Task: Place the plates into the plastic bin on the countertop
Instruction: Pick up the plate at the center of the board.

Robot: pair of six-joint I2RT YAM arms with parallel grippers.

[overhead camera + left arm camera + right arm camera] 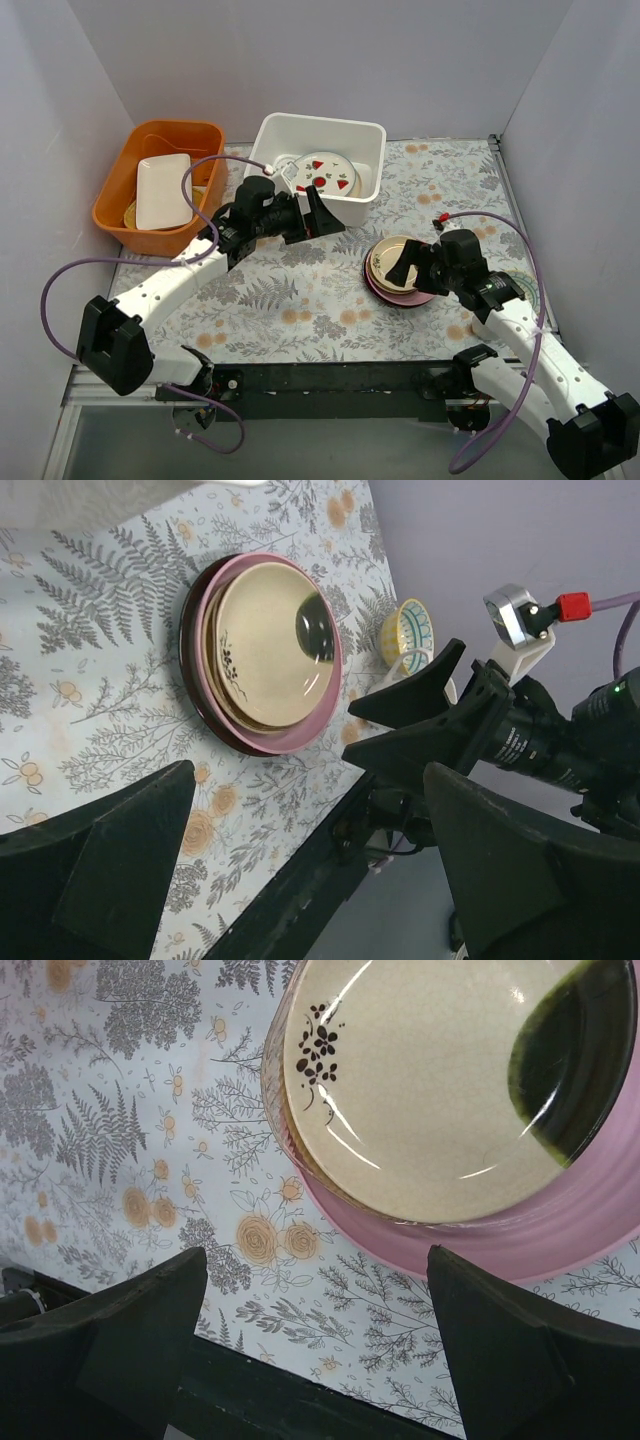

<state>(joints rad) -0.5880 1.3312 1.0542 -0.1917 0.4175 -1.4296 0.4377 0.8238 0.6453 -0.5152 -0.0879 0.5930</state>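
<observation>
A stack of plates (388, 272) lies on the fern-print countertop (300, 300), right of centre. A cream plate with a dark sprig (430, 1070) is on top, with a pink plate (560, 1245) under it and a maroon rim (192, 670) at the bottom. The white plastic bin (372, 135) stands at the back and holds a watermelon-slice plate (327, 175). My left gripper (305, 222) hangs open just in front of the bin, holding nothing. My right gripper (410, 262) is open at the stack's right edge, with its fingers (530, 1350) hovering above the plates.
An orange tub (125, 175) at the back left holds a white rectangular dish (163, 190). A small yellow and teal bowl (407, 635) sits beyond the stack, near the right arm. Grey walls close in three sides. A black rail (330, 375) runs along the near edge.
</observation>
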